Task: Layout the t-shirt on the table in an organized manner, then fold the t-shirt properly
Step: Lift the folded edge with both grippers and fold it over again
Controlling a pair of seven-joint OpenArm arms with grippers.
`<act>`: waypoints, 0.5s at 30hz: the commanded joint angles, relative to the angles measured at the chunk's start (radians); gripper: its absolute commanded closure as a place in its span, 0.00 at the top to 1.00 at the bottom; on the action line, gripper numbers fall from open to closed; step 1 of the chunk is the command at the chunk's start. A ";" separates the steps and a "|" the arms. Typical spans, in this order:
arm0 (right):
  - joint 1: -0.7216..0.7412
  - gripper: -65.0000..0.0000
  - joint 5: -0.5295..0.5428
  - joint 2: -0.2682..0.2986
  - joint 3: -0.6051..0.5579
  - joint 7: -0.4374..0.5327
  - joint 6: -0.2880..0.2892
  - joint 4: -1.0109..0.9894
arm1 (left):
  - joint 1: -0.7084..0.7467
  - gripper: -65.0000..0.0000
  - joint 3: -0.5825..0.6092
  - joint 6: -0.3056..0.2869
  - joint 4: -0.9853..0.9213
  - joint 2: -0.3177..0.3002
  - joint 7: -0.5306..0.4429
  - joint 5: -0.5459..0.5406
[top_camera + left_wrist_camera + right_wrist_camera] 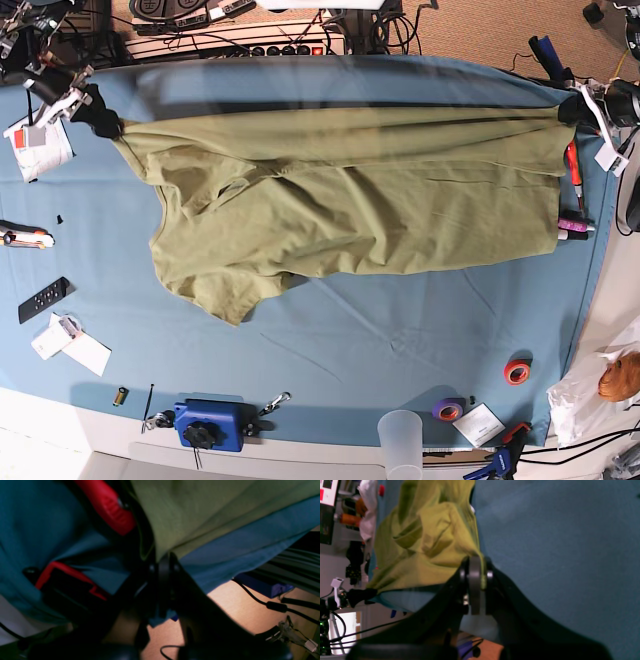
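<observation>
A very wide table (pixel 330 340) with a teal-blue cloth fills the room, and a brown floor shows past its far edge. Little things lie near the front edge: a blue clamp block (pixel 208 423), a clear cup (pixel 400 437), a red tape roll (pixel 516 372), a purple tape roll (pixel 448 408) and a black remote (pixel 43 299).

The olive-green t-shirt (pixel 360 215) lies across the far half of the table, pulled long from side to side. The neck end is at the left of the base view and the bottom hem is at the right. The far edge is pulled straight. The near side is still wrinkly, and one sleeve pokes out at the lower left.

The right gripper (pixel 98 120) is clenched on a corner of the shirt at the shoulder end. In its wrist view the green cloth goes right in between the shut jaws (pixel 476 580). The left gripper (pixel 572 108) is pinched on the hem corner at the other end, and its wrist view shows cloth caught in the tips (pixel 163 562).

This looks like the laying-out step, with no folding done yet. To do it well, both grippers should hold tight and pull apart gently and evenly, so the shirt stays straight. Then they should lower it together, flat on the cloth. Pull too hard and a corner may slip out.
</observation>
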 commanded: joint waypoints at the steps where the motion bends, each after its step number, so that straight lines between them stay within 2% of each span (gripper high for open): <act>1: -0.003 0.00 0.031 0.028 0.012 0.018 0.001 0.014 | -0.002 0.00 -0.010 -0.003 0.013 -0.024 0.001 -0.010; 8: 0.001 0.00 0.035 0.028 0.011 0.018 0.001 0.014 | -0.002 0.02 -0.010 -0.003 0.013 -0.024 -0.001 -0.010; 12: 0.001 0.00 0.034 0.028 0.011 0.018 0.001 0.014 | -0.002 0.30 -0.010 -0.003 0.013 -0.024 -0.035 -0.010; 15: 0.001 0.15 0.034 0.028 0.011 0.018 0.001 0.014 | -0.003 0.33 -0.010 -0.003 0.013 -0.024 -0.047 -0.010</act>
